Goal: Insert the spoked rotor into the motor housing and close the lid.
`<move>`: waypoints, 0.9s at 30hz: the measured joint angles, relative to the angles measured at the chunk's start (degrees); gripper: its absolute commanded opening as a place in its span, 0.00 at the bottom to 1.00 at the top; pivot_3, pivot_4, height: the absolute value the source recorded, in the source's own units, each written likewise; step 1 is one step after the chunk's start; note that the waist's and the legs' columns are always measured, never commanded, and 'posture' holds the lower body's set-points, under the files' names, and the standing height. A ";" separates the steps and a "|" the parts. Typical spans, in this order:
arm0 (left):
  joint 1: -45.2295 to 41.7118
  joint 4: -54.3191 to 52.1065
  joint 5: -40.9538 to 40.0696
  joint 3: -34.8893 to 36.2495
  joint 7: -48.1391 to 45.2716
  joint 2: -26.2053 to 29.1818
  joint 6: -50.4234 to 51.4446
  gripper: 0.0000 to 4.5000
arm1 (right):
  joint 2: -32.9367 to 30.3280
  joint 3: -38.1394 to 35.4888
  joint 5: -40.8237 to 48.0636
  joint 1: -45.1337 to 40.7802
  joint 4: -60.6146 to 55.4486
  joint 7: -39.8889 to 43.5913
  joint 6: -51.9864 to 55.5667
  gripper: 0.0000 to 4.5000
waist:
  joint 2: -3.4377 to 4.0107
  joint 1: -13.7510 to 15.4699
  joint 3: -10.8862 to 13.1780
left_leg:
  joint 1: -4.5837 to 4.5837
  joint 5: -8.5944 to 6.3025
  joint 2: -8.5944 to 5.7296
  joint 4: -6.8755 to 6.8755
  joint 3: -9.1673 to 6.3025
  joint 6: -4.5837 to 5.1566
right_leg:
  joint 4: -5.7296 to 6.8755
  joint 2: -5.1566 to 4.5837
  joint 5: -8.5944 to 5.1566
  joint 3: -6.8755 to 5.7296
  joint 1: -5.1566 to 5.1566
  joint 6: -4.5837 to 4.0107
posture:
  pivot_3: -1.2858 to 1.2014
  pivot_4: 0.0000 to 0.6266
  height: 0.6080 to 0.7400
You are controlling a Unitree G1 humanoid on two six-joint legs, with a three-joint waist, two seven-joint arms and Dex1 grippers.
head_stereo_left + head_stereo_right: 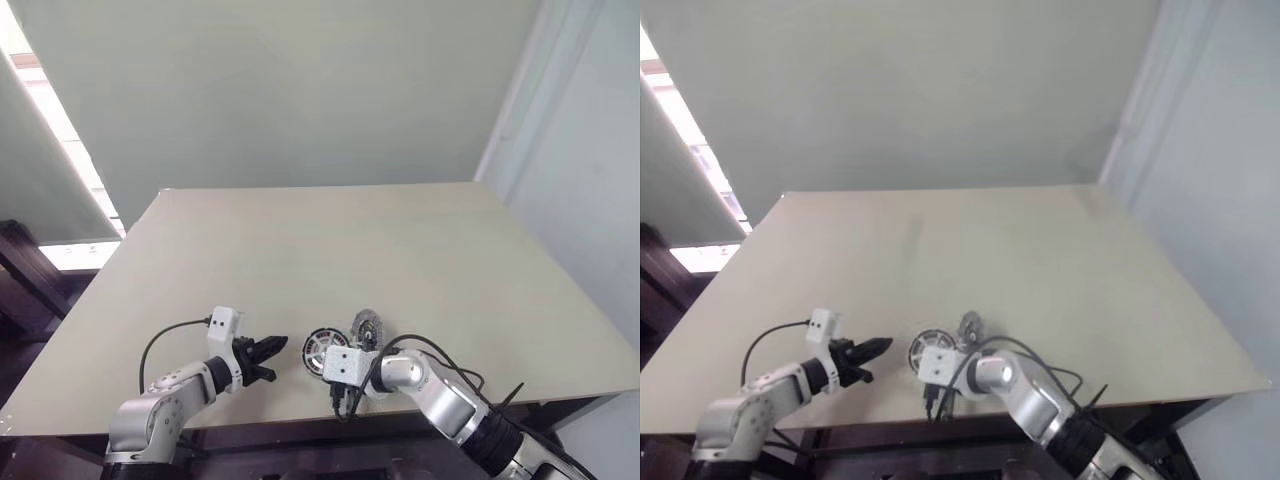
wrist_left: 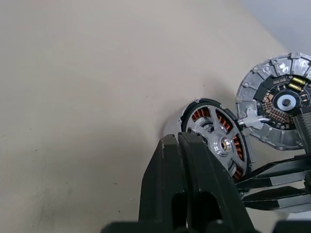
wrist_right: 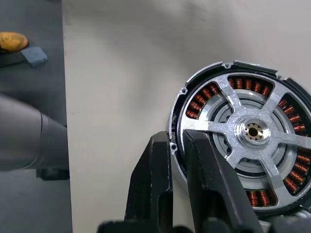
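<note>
A pale desk [image 1: 330, 250] is seen, with the motor housing [image 1: 322, 349] tilted on edge near its front edge. The spoked rotor [image 3: 252, 141] is seated inside the housing, over the copper windings. The housing's rim is pinched by the right pincer [image 3: 177, 145]. The lid [image 2: 284, 99] is stood upright, touching the housing's far side. Just beside the housing, the left pincer [image 1: 275, 347] is held with its fingers pressed together, empty.
</note>
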 measured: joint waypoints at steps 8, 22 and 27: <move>0.02 0.80 0.46 -0.13 -0.50 -0.36 -0.83 0.00 | 6.55 -3.79 2.36 -0.68 -3.27 -1.67 16.53 0.01 | 0.01 0.16 0.00 | -0.09 -0.01 -0.02 -0.03 -0.02 -0.01 | -0.01 -0.01 0.00 0.00 -0.08 0.00 | 0.52 0.00 1.00; 0.00 1.97 1.42 -0.39 -1.17 -0.55 -2.13 0.00 | 7.29 -2.98 3.01 -2.29 -3.94 -3.77 19.24 0.37 | 0.02 -0.01 0.01 | -0.11 -0.01 -0.01 -0.05 -0.01 -0.01 | -0.01 -0.01 0.01 -0.02 -0.12 0.00 | 0.52 0.00 1.00; -0.25 2.73 1.91 -0.62 -1.52 -0.56 -2.26 0.00 | 5.94 -2.31 3.24 -3.47 -7.36 -2.69 20.04 0.77 | 0.02 0.03 0.01 | -0.15 -0.01 -0.03 -0.03 -0.03 -0.01 | -0.02 -0.02 0.01 -0.03 -0.11 0.01 | 0.52 0.00 1.00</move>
